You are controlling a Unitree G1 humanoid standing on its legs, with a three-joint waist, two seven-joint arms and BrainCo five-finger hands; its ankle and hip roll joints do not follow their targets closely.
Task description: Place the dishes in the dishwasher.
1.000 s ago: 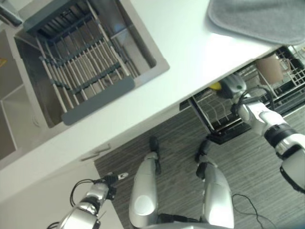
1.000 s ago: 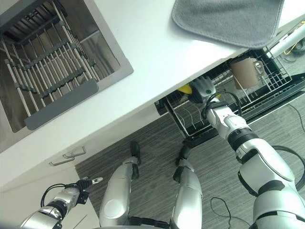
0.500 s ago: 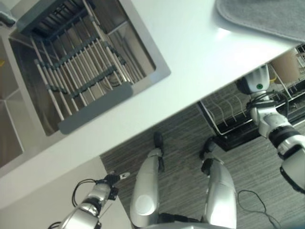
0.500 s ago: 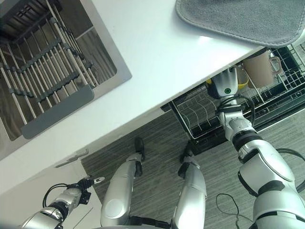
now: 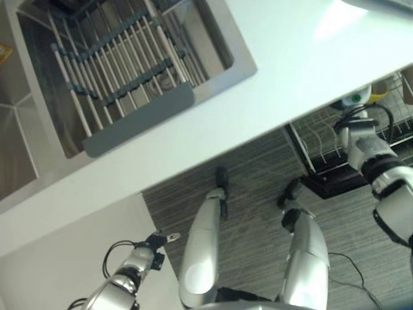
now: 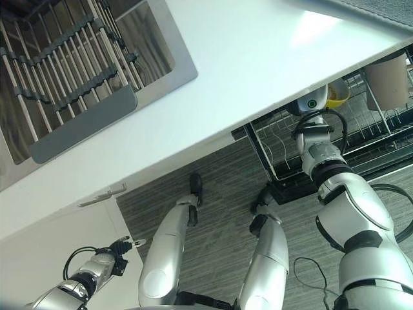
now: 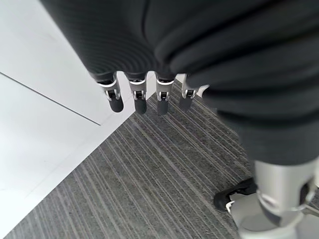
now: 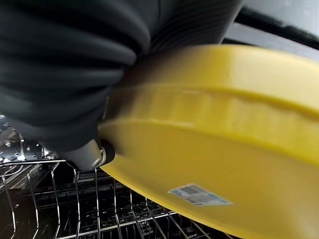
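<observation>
The right hand (image 6: 314, 104) is under the edge of the white surface (image 6: 245, 71), over the pulled-out dishwasher rack (image 6: 361, 145), with its fingers clamped on a yellow dish (image 8: 214, 149); in the right wrist view the dish sits against the palm above the wire tines. To seat it well, I judge the dish should be turned on edge and lowered between two tines, released only once it stands. Room is tight: the surface edge hangs just above, and a tan cup (image 6: 389, 81) stands near in the rack. The left hand (image 7: 144, 97) hangs by the cabinet over the floor, fingers straight and apart.
</observation>
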